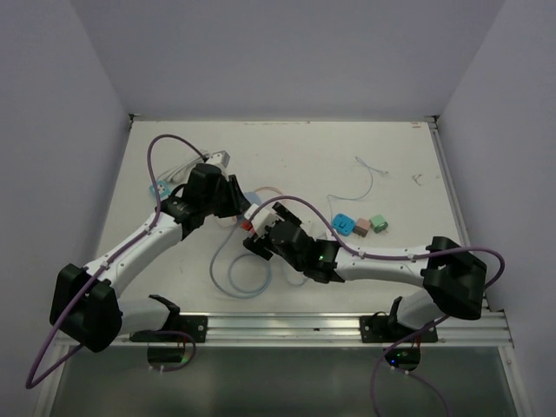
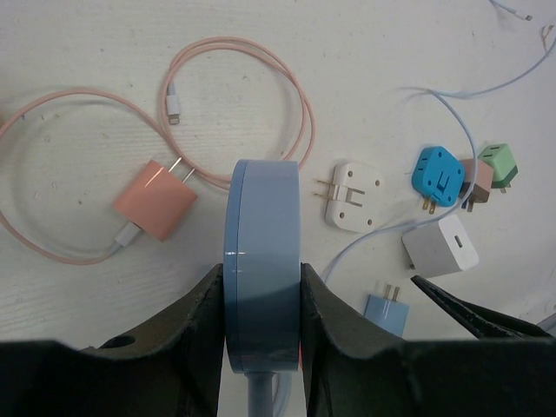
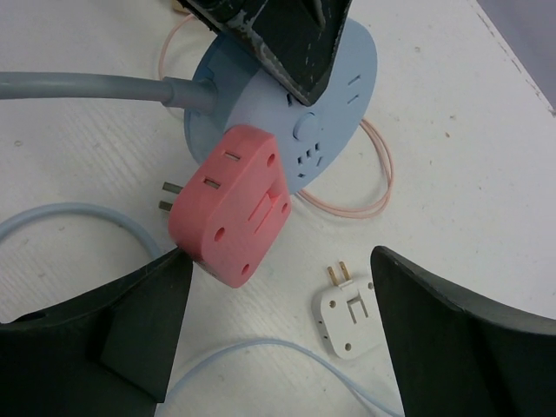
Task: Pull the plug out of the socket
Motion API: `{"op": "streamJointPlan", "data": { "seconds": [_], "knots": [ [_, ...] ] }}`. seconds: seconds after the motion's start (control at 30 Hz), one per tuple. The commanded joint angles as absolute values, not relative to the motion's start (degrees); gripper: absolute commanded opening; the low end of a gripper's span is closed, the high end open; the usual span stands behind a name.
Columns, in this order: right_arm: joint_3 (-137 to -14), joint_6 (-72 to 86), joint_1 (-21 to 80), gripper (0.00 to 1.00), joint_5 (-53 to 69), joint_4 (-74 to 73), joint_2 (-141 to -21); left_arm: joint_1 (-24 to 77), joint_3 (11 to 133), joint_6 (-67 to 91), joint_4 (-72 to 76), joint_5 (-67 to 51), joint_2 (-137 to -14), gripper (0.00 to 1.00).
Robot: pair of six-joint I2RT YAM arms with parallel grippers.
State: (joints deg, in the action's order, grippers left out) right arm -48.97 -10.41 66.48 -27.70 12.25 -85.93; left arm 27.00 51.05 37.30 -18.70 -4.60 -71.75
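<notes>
Pink plug (image 3: 233, 204) sits in front of the right pincer (image 3: 280, 269), still plugged into the socket (image 3: 339, 104) behind it. The plug's lower edge meets the tip of that pincer's left finger, while the right finger stands well apart from it, so the pincer gapes wide.

From the left: a salmon charger (image 2: 155, 201) lies on the desk with a pink cable (image 2: 252, 52) looping around and beyond it. Next comes the socket, a round blue disc standing on edge, clamped flat between the two fingers of the left pincer (image 2: 261, 291), with a grey cord (image 3: 78, 87) leaving its rim. Just right of it lies a white adapter (image 2: 354, 195), prongs pointing toward the disc. Below that is a small blue plug (image 2: 388, 311), then a white cube charger (image 2: 440, 246). Furthest right, a blue adapter (image 2: 440, 175), a brown one (image 2: 477, 182) and a green one (image 2: 499, 165) huddle together, touching.
</notes>
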Motion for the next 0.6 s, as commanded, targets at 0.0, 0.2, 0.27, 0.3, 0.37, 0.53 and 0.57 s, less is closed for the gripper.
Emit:
{"op": "streamJointPlan", "data": {
  "seconds": [0.0, 0.2, 0.27, 0.3, 0.37, 0.53, 0.57],
  "knots": [
    [-48.43, -11.69, 65.74, 0.85, -32.34, 16.61, -81.92, 26.72, 52.29, 34.10, -19.86, -4.84, -70.23, 0.00],
    [-47.55, -11.25, 62.76, 0.84, -29.98, 14.86, -79.46, 26.72, 52.21, 31.82, -21.18, -4.13, -69.44, 0.00],
    [-47.72, -10.99, 61.70, 0.83, -28.49, 13.71, -79.37, 26.72, 52.21, 30.94, -21.09, -4.57, -69.35, 0.00],
    [-47.90, -10.20, 61.26, 0.83, -28.13, 13.19, -79.63, 26.72, 52.47, 30.59, -21.09, -5.27, -69.35, 0.00],
    [-48.60, -9.84, 59.68, 0.82, -25.51, 11.17, -79.89, 26.72, 52.73, 29.80, -21.09, -5.89, -69.17, 0.00],
    [-49.13, -12.83, 59.59, 0.82, -14.52, 7.57, -77.53, 26.72, 52.73, 28.31, -21.01, -4.92, -69.08, 0.00],
    [-49.39, -13.35, 59.59, 0.83, -12.50, 6.60, -77.26, 26.72, 52.73, 28.04, -21.01, -4.92, -69.08, 0.00]
  ]
}}
